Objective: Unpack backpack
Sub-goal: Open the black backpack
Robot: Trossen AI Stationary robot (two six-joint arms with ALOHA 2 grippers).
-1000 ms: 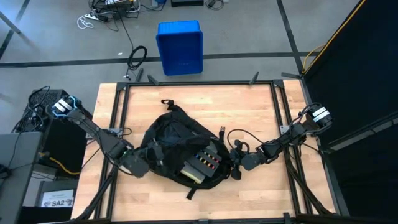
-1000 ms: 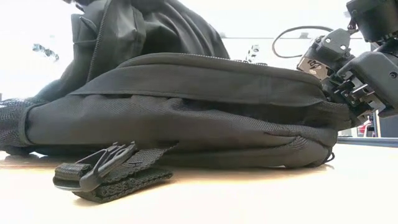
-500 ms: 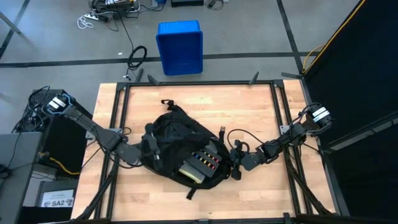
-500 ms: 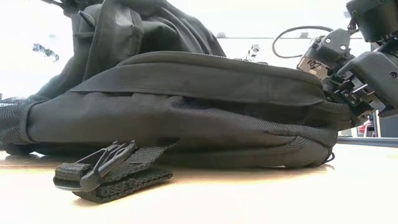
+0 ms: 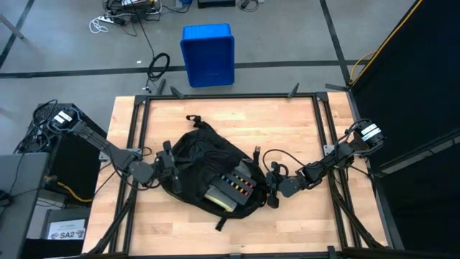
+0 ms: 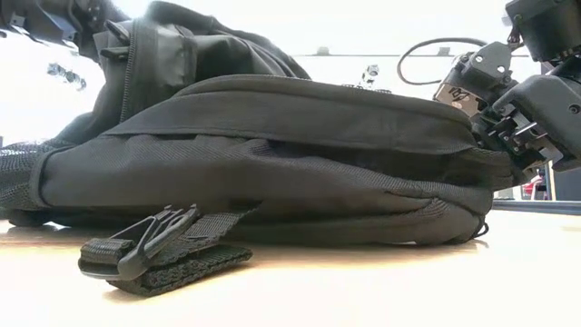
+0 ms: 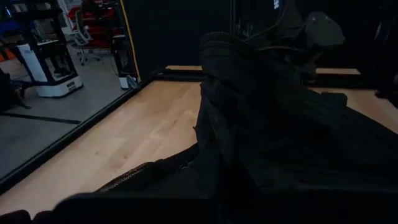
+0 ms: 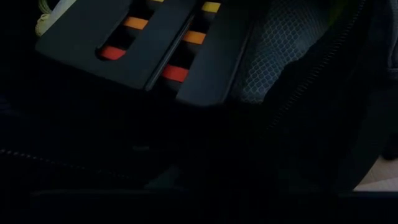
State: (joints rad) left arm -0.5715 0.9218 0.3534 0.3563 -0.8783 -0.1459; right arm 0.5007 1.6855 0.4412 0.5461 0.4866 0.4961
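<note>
Black backpack lying flat near centre of wooden table, mouth gaping toward R side. Inside the opening: dark box w/ rows of coloured bits (red, orange, yellow, blue), plus a pale flat item just beside it. Same box seen close in R wrist view, next to mesh lining.

L gripper at the bag's L edge, fingers closed, pinching a fold of backpack fabric; that side raised into a hump, seen in low view at top L. L wrist view: bunched black cloth filling frame right in front of the fingers, bare table beyond.

R gripper at the bag's R edge, pressed against rim of the opening. Fingers only slightly parted; can't tell if clamped on the rim or just touching. Low view: R gripper body tight against the bag's end.

Loose strap w/ buckle lying on table in front of bag, nearest low cam. Blue bin on floor beyond far table edge, well apart from bag.
</note>
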